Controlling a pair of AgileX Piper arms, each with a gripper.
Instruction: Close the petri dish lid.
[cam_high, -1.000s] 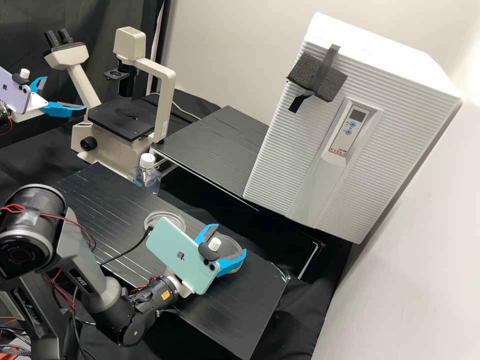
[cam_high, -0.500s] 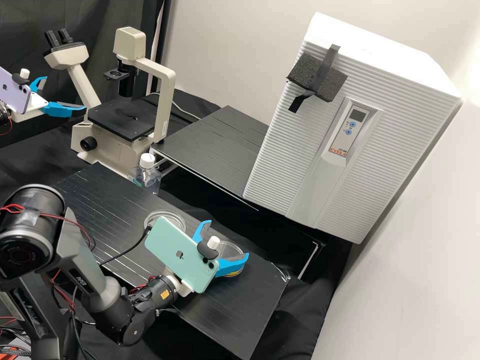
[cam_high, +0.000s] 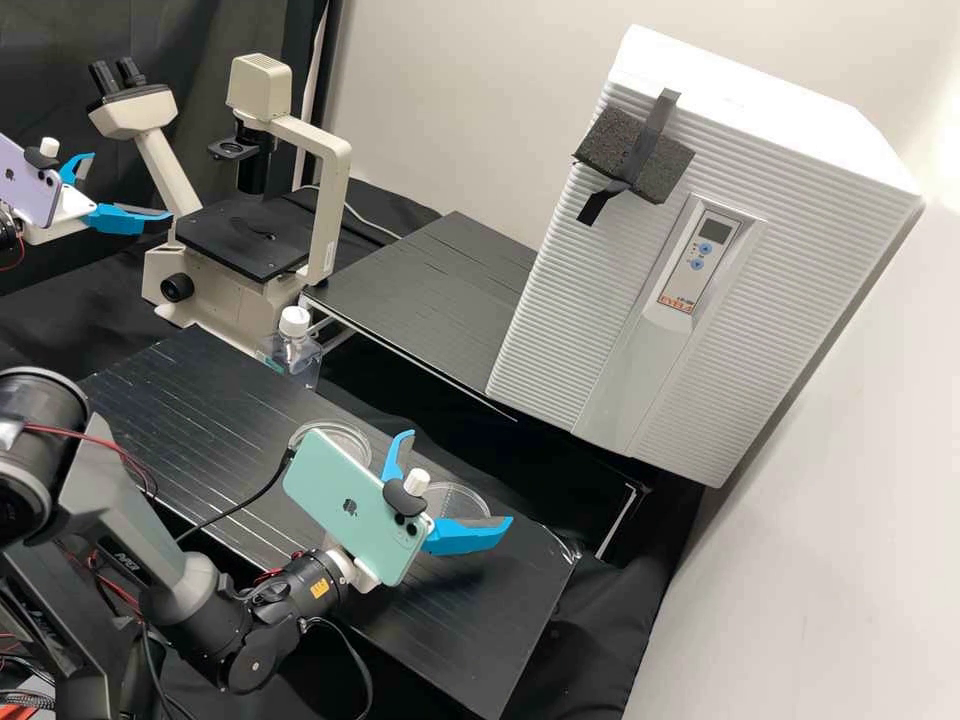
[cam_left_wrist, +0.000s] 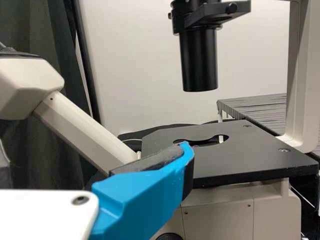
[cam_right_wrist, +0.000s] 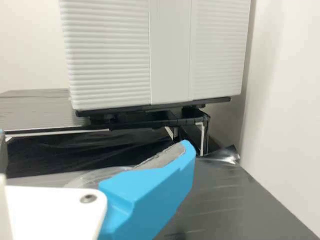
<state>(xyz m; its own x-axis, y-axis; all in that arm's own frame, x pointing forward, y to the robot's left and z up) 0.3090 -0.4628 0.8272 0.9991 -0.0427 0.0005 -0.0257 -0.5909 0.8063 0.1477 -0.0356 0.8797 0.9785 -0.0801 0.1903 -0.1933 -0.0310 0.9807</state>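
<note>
- High view: a clear petri dish (cam_high: 464, 498) lay near the worktop's (cam_high: 490, 620) far edge.
- The right claw (cam_high: 459, 478) stood wide open near it, empty.
- The left claw (cam_high: 131, 186), open and empty, hung near a microscope (cam_high: 225, 305).

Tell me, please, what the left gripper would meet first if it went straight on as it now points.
Probably the microscope: its black stage lies ahead of the left gripper, with its slanting tube near that line too; which part comes first is unclear.
</note>
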